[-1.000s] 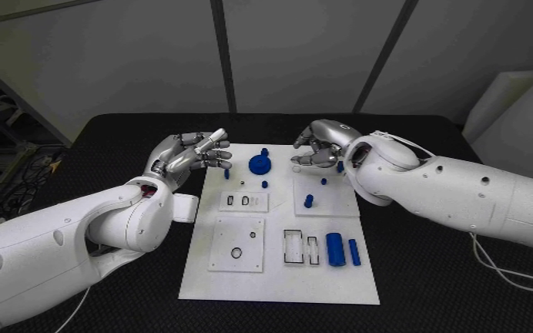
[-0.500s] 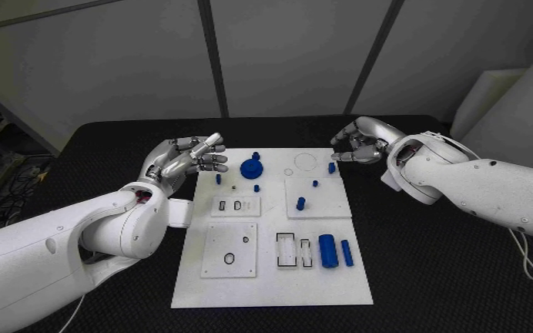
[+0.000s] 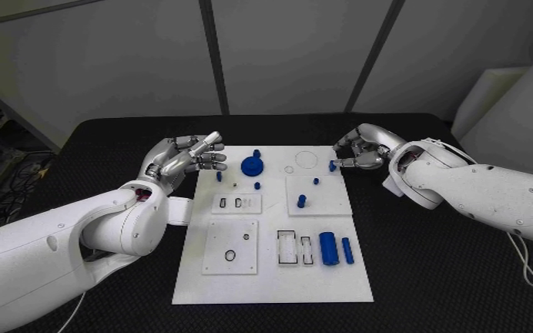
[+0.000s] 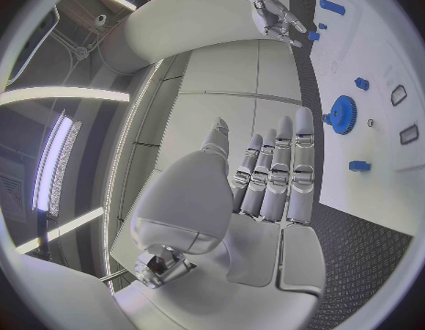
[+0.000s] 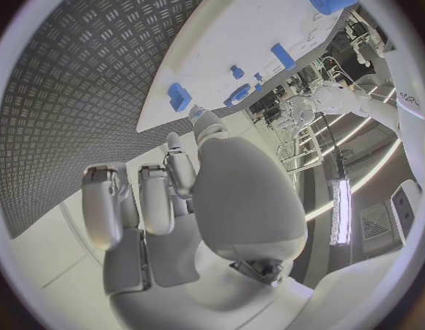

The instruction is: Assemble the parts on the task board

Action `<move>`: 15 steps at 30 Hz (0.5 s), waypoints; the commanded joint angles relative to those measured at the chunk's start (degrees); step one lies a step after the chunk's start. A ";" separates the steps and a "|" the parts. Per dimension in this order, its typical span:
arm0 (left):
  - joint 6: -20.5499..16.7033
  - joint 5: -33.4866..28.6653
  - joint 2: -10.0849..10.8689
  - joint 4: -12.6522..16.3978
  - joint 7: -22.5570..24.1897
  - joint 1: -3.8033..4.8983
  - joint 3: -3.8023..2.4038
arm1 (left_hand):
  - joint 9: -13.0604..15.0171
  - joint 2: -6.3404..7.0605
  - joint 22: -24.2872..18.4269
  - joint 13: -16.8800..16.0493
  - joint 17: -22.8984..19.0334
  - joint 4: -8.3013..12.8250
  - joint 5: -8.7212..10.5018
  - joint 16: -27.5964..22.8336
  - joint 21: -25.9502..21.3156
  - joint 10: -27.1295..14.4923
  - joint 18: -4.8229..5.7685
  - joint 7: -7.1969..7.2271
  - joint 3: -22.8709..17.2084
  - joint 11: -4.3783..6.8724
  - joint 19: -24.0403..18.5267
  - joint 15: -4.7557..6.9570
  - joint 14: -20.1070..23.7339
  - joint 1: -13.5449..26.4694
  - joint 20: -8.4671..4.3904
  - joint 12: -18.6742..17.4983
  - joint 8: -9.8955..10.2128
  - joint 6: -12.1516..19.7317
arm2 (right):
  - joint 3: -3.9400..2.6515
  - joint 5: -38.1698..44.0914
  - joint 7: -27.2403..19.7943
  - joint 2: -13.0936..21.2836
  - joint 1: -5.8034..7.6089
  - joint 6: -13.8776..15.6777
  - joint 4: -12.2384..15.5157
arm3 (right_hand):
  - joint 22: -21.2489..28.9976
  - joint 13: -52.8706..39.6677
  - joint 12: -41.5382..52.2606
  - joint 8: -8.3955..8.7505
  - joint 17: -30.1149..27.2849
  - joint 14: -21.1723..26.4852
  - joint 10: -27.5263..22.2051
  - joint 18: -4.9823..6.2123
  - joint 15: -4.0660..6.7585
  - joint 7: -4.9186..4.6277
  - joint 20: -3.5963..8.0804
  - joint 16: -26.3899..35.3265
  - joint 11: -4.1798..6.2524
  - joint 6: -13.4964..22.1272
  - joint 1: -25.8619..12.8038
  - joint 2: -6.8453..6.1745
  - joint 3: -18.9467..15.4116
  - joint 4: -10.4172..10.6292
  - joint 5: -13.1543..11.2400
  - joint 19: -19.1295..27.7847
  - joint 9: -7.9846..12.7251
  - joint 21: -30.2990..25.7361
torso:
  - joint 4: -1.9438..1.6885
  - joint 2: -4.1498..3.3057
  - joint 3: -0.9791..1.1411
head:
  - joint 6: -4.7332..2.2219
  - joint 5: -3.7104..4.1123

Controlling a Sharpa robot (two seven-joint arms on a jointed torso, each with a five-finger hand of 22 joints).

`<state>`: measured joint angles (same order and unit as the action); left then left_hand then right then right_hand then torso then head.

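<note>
Flat white task board (image 3: 278, 287) centred on black textured tabletop (image 3: 444, 271), blue toothed gear (image 3: 253, 166) at its 12 o'clock, left hand (image 3: 183, 156) at 10 o'clock, fingers extended, empty, right hand (image 3: 361, 150) at 2 o'clock, curled, contents cannot be told.

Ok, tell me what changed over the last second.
The right hand drew back from over the task board to its far right edge, beside a small blue peg. The left hand stayed hovering at the far left corner, holding nothing; the blue gear kept its place.
</note>
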<state>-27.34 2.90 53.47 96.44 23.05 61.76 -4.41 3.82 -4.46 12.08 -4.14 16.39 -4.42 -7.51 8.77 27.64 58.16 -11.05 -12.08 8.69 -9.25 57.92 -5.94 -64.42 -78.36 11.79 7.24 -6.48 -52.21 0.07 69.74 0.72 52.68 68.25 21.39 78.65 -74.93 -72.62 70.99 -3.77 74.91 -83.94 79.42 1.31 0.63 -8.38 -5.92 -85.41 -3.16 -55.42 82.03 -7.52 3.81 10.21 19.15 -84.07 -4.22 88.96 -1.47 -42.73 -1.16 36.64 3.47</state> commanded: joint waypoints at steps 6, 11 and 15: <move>0.62 0.19 -0.13 -0.17 0.24 -0.01 -0.03 | -0.03 -0.10 -0.16 0.07 0.08 0.29 0.10 -0.37 -0.36 0.28 0.69 -0.17 -0.03 -0.02 -0.51 -0.16 0.28 -0.60 -0.12 -0.39 0.39 -0.40 | 0.01 -0.39 -1.15 -0.56 -0.40 -1.35 -0.87 | -12.40 -0.05 -0.15 0.12 8.27 -4.48 -0.28 -0.61 0.11 0.08 0.19 -0.01 -0.12 0.47 0.85 0.14 -0.28 -0.22 -0.45 -3.69 0.07 -0.24 | -0.03 0.02 -0.10 | 0.34 0.08; 0.60 0.19 -0.19 -0.26 0.25 -0.05 -0.03 | -0.03 -0.10 -0.16 0.07 0.08 0.29 0.10 -0.37 -0.36 0.28 0.69 -0.17 -0.03 -0.02 -0.51 -0.16 0.28 -0.60 -0.12 -0.39 0.39 -0.40 | 0.01 -0.39 -1.16 -0.83 -0.58 -1.89 -1.26 | -12.42 -0.12 -0.09 -0.06 8.26 -4.47 -0.23 -0.62 0.12 0.10 0.18 0.00 -0.11 0.21 1.03 0.34 -0.25 -0.24 -0.49 -3.71 0.00 -0.23 | 0.00 0.01 -0.09 | 0.47 0.06; 0.59 0.19 -0.23 -0.33 0.25 -0.09 -0.03 | -0.03 -0.10 -0.16 0.07 0.08 0.29 0.10 -0.37 -0.36 0.28 0.69 -0.17 -0.03 -0.02 -0.51 -0.16 0.28 -0.60 -0.12 -0.39 0.39 -0.40 | 0.01 -0.33 -1.17 -1.01 -1.02 -2.31 -1.49 | -12.44 -0.22 -0.01 -0.27 8.31 -4.49 -0.16 -0.62 0.12 0.09 0.17 -0.02 -0.11 -0.25 1.17 0.57 -0.24 -0.23 -0.50 -3.73 -0.10 -0.22 | 0.06 0.02 -0.09 | 0.55 0.01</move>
<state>-27.34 2.90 53.32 96.09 23.04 61.62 -4.40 3.82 -4.46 11.97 -4.14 16.38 -4.42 -7.51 8.78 27.64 58.16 -11.06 -12.08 8.69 -9.25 57.71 -5.93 -64.42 -78.36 11.58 7.24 -6.48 -52.22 0.07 69.54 0.14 51.74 67.24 20.17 77.20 -74.92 -72.75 70.99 -3.77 74.91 -83.94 79.42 1.31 0.63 -8.38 -5.92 -85.41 -3.16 -55.42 82.73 -6.83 3.65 10.05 18.94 -84.07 -4.25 88.96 -1.47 -42.73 -1.25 37.16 3.54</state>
